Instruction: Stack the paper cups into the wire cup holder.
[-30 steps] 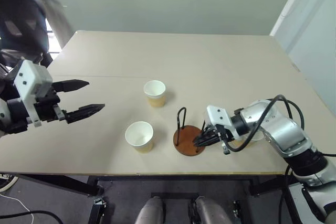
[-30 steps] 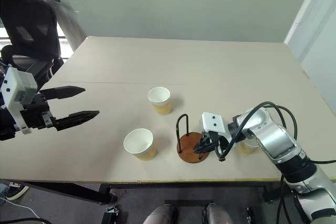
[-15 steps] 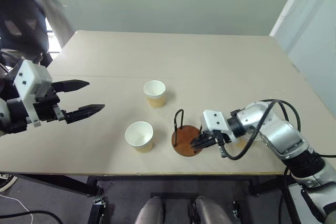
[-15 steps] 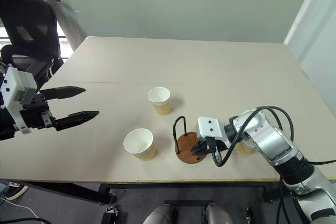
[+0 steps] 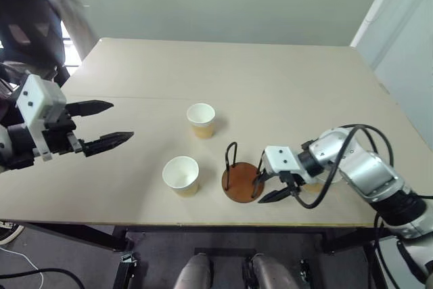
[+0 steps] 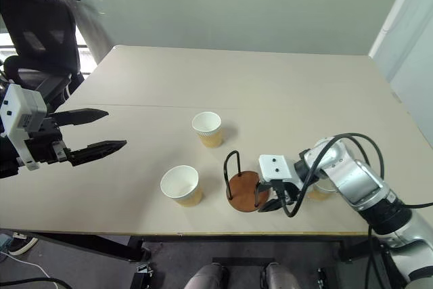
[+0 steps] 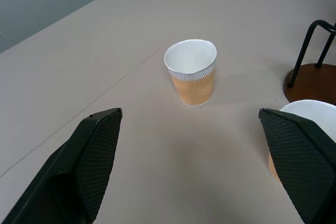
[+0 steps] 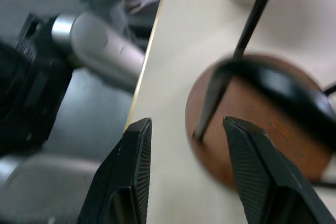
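Third paper cup (image 6: 319,189) half hidden behind right gripper (image 5: 268,188), fingers apart, left gripper (image 5: 111,124) spread wide

The left arm is held out over the left edge of the beige table, its white-cased wrist level. The left gripper (image 5: 101,125), two long black fingers, points toward the table's middle with its fingers spread wide and nothing between them. The silver, cable-wrapped right arm bends in along the near edge. The right gripper (image 5: 265,187) angles downward with its short black fingers parted, gripping nothing.
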Controlling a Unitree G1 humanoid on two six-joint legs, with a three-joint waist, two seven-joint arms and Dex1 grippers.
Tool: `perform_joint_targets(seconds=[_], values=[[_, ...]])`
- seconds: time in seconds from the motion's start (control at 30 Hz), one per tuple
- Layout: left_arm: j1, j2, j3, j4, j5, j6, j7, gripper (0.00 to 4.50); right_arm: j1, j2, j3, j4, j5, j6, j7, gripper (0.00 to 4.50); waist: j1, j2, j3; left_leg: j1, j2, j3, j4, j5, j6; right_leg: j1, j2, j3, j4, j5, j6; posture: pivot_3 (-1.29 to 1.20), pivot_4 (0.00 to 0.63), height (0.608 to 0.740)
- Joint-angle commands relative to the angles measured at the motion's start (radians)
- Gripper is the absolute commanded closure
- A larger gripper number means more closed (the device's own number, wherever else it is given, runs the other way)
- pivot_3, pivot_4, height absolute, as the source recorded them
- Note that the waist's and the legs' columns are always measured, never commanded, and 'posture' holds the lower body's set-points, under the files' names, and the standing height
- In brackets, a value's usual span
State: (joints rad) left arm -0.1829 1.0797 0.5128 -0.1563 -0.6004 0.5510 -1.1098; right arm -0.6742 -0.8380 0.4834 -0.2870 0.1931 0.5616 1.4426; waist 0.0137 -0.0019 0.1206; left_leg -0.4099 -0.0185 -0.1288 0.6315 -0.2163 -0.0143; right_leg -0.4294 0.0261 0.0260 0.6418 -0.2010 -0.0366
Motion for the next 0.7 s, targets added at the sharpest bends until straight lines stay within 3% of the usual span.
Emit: perform_joint_targets(seconds=[0.03,0.43,0.7], values=[[-0.021,0.014,0.006,-0.004,0.002,-0.022,-0.004,0.0,-0.028,-0.059,-0.042,-0.051,0.002,-0.007,0.04,2.36,0.0,0.0,0.0,0.0,0.0,0.0,0.0,0.0,0.0,0.0,0.0,0.0,0.0,0.0,0.0,0.0,0.15,0.74],[-0.088,0.009,-0.06,0.032,0.002,-0.05,-0.018,0.0,-0.081,-0.227,-0.164,-0.048,0.0,-0.065,0.073,2.36,0.002,-0.001,0.001,-0.001,0.0,0.0,0.0,-0.001,0.0,0.0,0.0,0.0,0.0,-0.001,0.0,0.0,0.15,0.74],[-0.235,0.083,-0.112,0.047,-0.068,0.005,-0.14,0.0,-0.02,-0.414,-0.333,-0.044,0.031,-0.104,0.104,2.36,0.009,-0.002,0.001,-0.004,0.0,0.0,0.0,-0.001,0.0,-0.002,0.0,0.0,-0.002,0.004,0.009,0.0,0.15,0.74]])
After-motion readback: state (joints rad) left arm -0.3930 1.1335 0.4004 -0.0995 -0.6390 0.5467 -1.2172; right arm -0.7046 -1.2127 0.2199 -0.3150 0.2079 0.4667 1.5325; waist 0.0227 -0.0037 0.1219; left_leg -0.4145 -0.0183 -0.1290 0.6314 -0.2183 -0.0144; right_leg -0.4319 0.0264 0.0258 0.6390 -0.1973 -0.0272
